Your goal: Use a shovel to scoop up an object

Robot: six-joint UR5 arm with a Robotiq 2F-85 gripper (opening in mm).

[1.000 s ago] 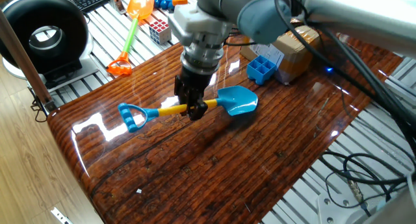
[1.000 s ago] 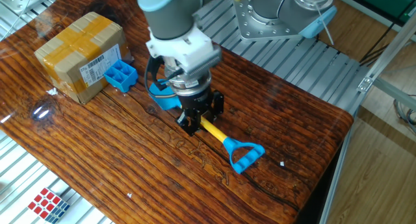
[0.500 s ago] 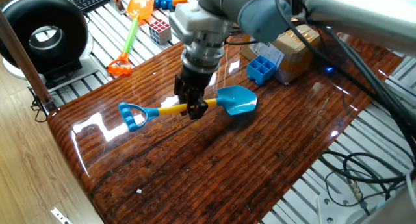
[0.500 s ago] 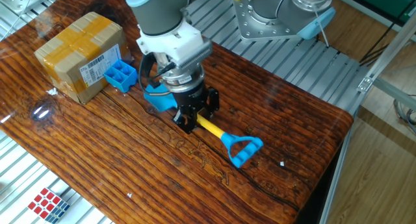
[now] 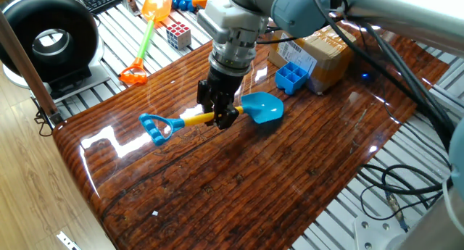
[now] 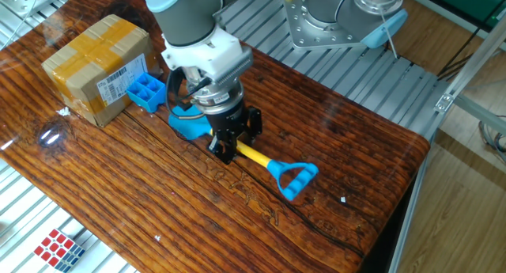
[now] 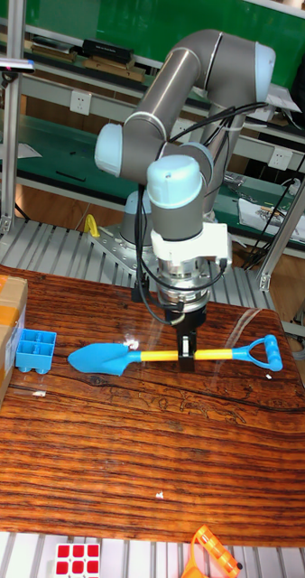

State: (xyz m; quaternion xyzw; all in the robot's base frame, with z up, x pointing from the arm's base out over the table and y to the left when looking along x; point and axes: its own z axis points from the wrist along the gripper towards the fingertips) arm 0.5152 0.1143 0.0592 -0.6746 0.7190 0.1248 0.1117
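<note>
The shovel (image 5: 259,107) has a bright blue blade, a yellow shaft and a blue loop handle (image 5: 156,126). My gripper (image 5: 220,119) is shut on the yellow shaft near its middle. In the other fixed view the gripper (image 6: 229,145) holds the shovel (image 6: 254,157) with the blade (image 6: 190,126) pointing toward the object (image 6: 146,91), a small blue block with square cells that sits against a cardboard box. In the tall view the shovel (image 7: 103,358) lies level just above the table, its blade tip a short way from the object (image 7: 35,351). The object (image 5: 291,77) is untouched.
A brown cardboard box (image 6: 99,66) stands right behind the object. An orange-bladed shovel with a green shaft (image 5: 147,34) and a puzzle cube (image 5: 177,34) lie on the metal rack beyond the table's edge. A black round device (image 5: 49,41) stands at the left.
The gripper has carried the shovel toward the blue block; the blade is now closer to it, and the loop handle has shifted the same way.
</note>
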